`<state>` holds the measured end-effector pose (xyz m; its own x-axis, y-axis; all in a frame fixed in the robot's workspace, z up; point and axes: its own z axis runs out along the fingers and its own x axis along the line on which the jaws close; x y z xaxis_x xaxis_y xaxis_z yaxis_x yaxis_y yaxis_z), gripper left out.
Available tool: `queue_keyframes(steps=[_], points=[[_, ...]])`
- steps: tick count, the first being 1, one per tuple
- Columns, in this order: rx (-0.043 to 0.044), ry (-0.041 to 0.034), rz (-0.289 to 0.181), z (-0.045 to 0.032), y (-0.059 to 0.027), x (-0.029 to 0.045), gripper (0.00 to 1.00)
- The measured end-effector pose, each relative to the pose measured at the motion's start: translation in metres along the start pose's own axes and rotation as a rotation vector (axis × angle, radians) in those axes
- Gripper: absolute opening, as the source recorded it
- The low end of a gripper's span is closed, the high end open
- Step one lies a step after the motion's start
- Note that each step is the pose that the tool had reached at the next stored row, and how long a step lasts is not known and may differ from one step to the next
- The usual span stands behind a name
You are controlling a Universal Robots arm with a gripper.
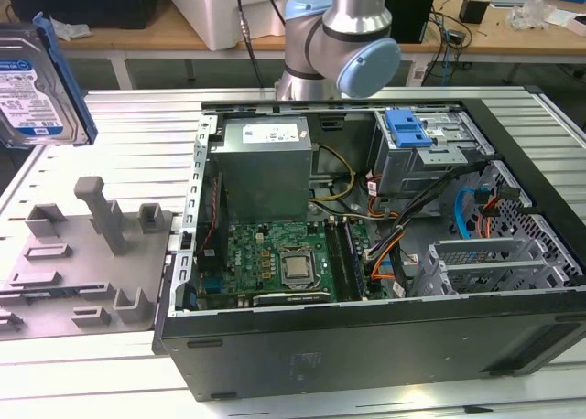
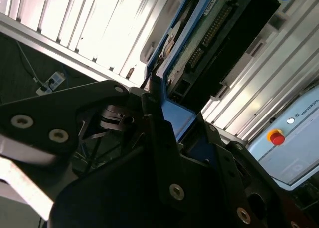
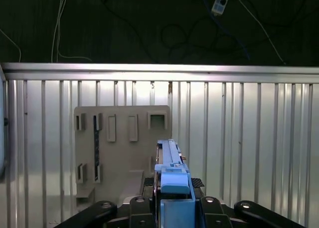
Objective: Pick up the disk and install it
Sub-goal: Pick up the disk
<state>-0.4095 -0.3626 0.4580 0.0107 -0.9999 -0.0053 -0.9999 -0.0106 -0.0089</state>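
Observation:
The disk [image 1: 35,82], a silver hard drive with a white-and-blue label in a blue carrier bracket, hangs in the air at the exterior view's far left, above the ribbed table. In the first wrist view the disk [image 3: 172,175] stands edge-on between the black fingers of my gripper [image 3: 172,190], which is shut on it, high over the grey fixture plate [image 3: 122,143]. The second wrist view shows the disk [image 2: 214,36] from its circuit-board side, with my gripper [image 2: 162,111] clamped on the blue bracket's end.
An open computer case [image 1: 366,346] lies in the middle of the table, with a motherboard [image 1: 275,259], a power supply [image 1: 264,163] and a grey drive cage topped by a blue tab [image 1: 407,126]. The grey fixture plate [image 1: 87,263] lies on the exterior view's left.

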Motion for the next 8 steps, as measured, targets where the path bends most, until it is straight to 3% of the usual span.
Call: queue_keyframes(steps=[8], points=[[0.0000,-0.0007,0.000,-0.0114,-0.0186,0.0118,0.37]])
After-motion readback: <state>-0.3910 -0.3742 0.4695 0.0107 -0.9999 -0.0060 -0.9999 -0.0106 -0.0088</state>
